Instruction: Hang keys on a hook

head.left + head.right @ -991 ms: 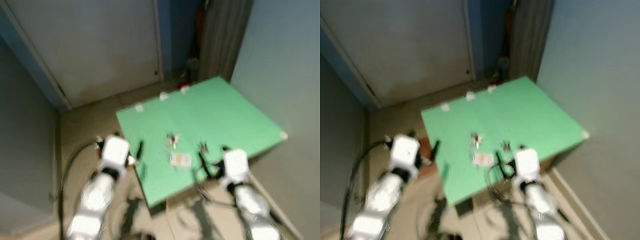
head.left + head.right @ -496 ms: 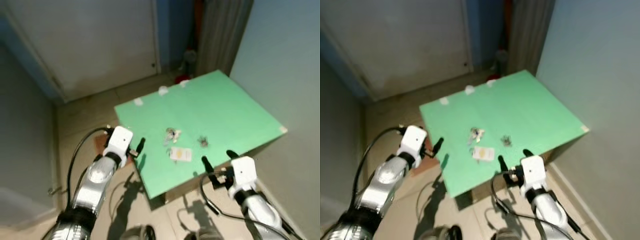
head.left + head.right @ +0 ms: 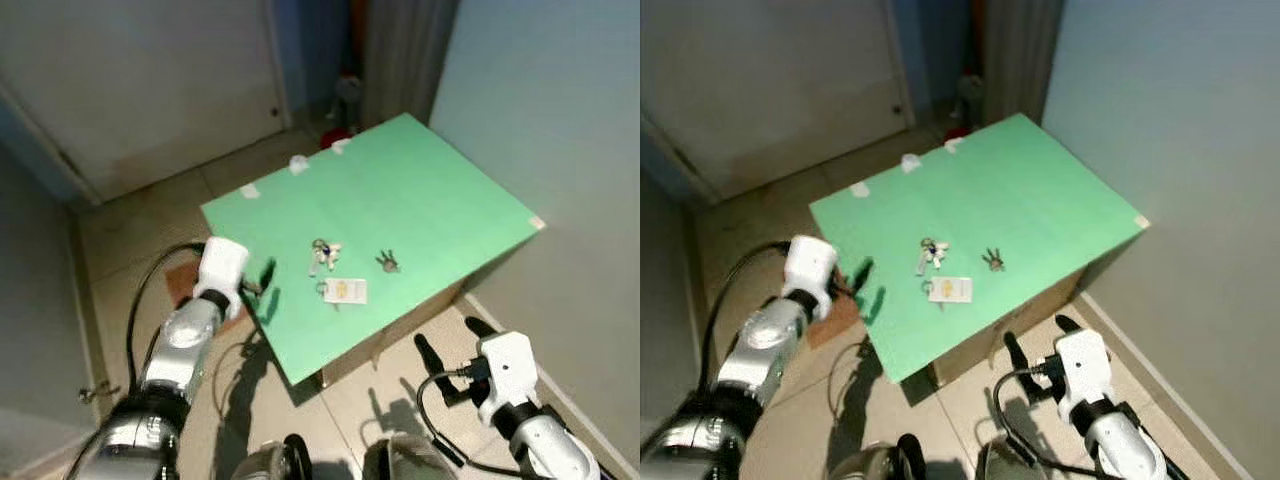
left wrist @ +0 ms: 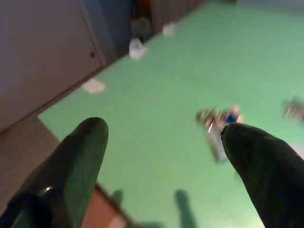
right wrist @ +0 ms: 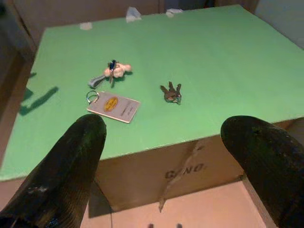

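Approach stage: keys lay ungrasped on the green counter. Left tool and right tool gaped, empty. Next: reach keys.

**A corner of a home, by a door**

The floor is laid with beige tiles, and a pale door stands closed in the far wall. Plain light walls close in on the right. A grey curtain hangs in the corner. A cardboard box with a green top serves as the surface, with household keys and a tagged keyring on it.
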`<state>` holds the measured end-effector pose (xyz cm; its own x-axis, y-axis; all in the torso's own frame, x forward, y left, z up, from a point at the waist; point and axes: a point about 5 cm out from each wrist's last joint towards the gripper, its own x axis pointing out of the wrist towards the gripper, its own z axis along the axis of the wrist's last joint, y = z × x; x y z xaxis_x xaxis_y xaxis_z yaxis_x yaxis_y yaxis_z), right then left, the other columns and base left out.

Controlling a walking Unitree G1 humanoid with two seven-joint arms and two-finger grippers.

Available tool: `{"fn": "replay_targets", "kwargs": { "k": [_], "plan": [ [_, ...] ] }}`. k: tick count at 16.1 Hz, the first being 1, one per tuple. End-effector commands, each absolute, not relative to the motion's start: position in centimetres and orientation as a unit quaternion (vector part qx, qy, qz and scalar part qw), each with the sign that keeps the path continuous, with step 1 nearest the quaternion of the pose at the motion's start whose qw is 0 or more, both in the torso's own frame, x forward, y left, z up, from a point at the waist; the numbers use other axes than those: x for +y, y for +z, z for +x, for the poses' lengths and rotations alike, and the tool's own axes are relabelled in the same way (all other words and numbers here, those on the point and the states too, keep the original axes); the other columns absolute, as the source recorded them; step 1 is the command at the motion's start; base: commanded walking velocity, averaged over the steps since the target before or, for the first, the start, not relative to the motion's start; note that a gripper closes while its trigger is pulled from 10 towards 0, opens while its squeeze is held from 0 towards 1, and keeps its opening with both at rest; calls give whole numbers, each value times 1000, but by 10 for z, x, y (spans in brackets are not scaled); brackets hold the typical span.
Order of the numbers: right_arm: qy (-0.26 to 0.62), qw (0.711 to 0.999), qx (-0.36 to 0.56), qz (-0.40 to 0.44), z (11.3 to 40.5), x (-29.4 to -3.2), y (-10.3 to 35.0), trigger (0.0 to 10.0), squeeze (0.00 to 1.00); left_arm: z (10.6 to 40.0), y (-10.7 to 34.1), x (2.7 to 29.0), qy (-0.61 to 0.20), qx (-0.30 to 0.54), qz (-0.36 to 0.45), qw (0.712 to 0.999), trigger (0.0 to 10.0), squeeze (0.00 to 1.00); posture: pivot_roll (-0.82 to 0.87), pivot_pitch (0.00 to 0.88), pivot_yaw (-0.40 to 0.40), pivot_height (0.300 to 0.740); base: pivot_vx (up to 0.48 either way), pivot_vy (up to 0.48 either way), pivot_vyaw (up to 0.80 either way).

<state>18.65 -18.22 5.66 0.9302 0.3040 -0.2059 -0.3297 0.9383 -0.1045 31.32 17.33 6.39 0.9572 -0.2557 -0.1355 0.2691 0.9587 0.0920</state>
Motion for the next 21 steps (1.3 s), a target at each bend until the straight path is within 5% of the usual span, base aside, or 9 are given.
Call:
{"fn": "replay_targets", "kwargs": {
  "k": [1,5,7,12,15,21],
  "plan": [
    [178,977,97,-67,192,-174,54,10000,0,299,70,175,-131,38,22,990,10000,0,-299,162,98,732,0,0,0],
    [217,969,105,-61,209,-156,49,10000,0,266,82,164,-142,10,8,990,10000,0,-176,158,62,732,0,0,0],
    [281,950,123,-60,241,-116,35,10000,0,229,117,153,-138,-31,-11,990,10000,0,23,186,3,732,0,0,0],
    [311,941,110,-82,268,-85,33,10000,0,179,144,141,-130,-20,-15,991,10000,0,179,250,-38,732,0,0,0],
    [294,943,90,-128,282,-70,32,10000,0,162,148,137,-117,7,-9,993,10000,0,229,265,-44,732,0,0,0],
    [205,970,118,-60,305,-60,34,10000,0,155,152,134,-115,32,-1,993,10000,0,245,285,-44,732,0,0,0]
  ]
}}
